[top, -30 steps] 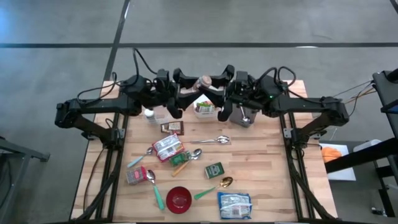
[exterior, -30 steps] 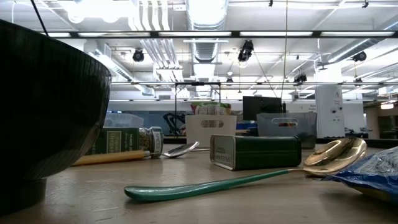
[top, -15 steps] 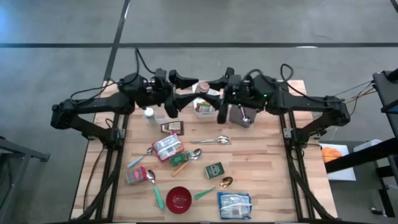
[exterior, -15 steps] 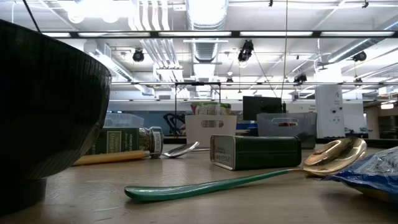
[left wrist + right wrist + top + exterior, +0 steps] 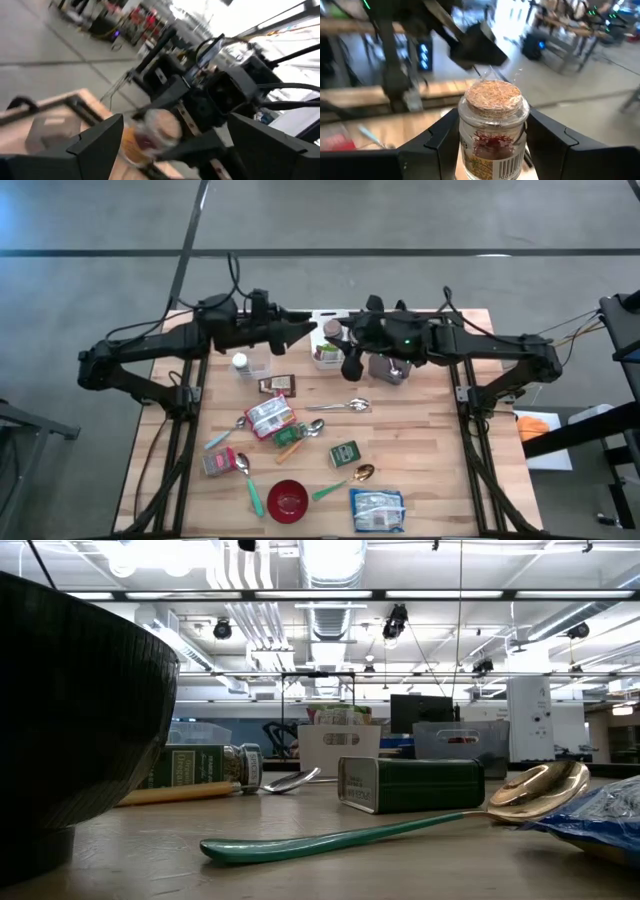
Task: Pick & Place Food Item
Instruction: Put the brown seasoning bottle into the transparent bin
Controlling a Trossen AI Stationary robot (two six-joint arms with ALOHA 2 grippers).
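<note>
**Jar held high between the two arms**

Jar (image 5: 493, 131), glass with a cork stopper and a barcoded label, sat upright between the fingers (image 5: 555, 147) of your right gripper (image 5: 336, 335), which were closed partway on its body below the cork. In the high view it was up over the back edge of the table (image 5: 420, 430), well above the clutter, overlapping the white box (image 5: 325, 356) of packets.

Your left gripper (image 5: 304, 327) was level with it and just beside it, fingers spread wide and holding nothing. The left wrist view showed the jar ahead of those fingers and between their lines, blurred, with the right arm's housing behind it.

So the relation that mattered: the jar's long axis stood upright in the right grip, and the left fingers faced it from the side, across that axis. The left fingers were a gap away from the jar; only the right had hold.

My judgement is that you were either at a handover or about to carry it off. If handing over, you needed the left fingers around the glass body, not the cork, before the right let go.
</note>
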